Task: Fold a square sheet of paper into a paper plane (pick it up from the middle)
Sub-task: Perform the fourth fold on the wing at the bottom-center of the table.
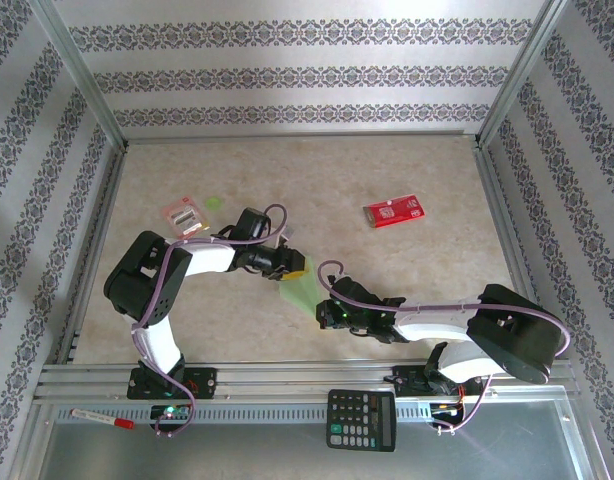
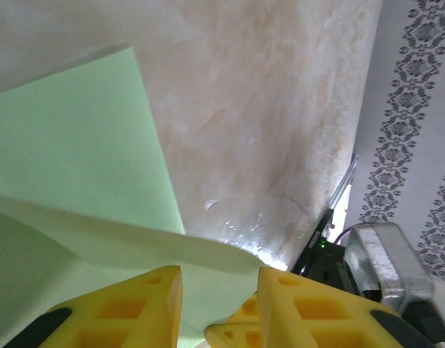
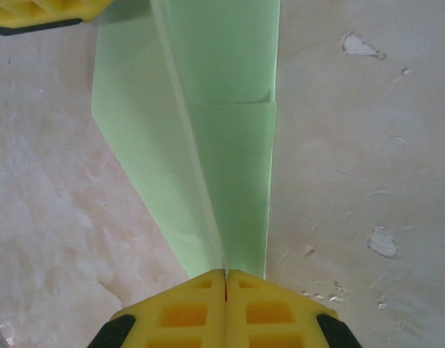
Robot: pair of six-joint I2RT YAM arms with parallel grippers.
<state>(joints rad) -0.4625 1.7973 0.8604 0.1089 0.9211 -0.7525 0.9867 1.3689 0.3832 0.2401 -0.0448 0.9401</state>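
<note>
Paper [image 1: 300, 292], one creased green sheet, lies mid-frame in the top view, its long axis running upper left to lower right between two claws. Right claw [image 3: 225, 279] is clenched on the narrow lower-right end. At the upper-left end, left claw [image 2: 219, 281] is parted, with the sheet's edge in the gap.

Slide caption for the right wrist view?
Right gripper shut on the folded green paper over the marbled table.

I get bright, even light. Glare marks the table [image 2: 295, 159] in the left wrist view; edges seem slightly soft.
</note>
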